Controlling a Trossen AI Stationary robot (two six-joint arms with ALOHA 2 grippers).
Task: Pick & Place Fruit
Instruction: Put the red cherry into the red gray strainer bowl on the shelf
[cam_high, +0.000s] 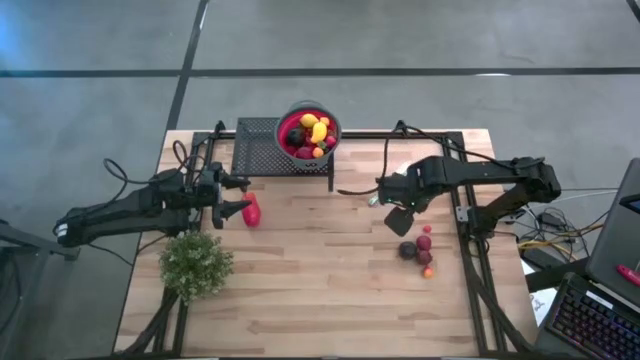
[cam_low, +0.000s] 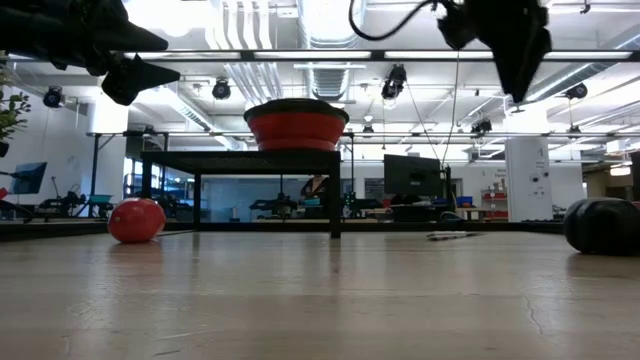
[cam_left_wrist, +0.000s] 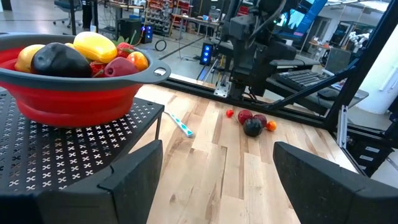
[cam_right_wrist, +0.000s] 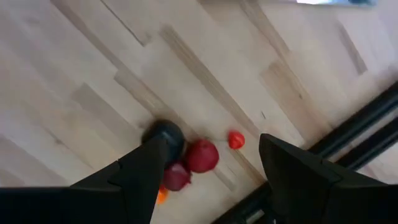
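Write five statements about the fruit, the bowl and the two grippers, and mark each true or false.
1. The bowl sits on the black rack. True.
2. The bowl is empty. False: it holds fruit.
3. The right gripper grips a fruit. False: it is open above the small fruits, holding nothing.
4. A large red fruit lies near the left gripper. True.
5. The plant stands on the rack. False: it stands on the table.
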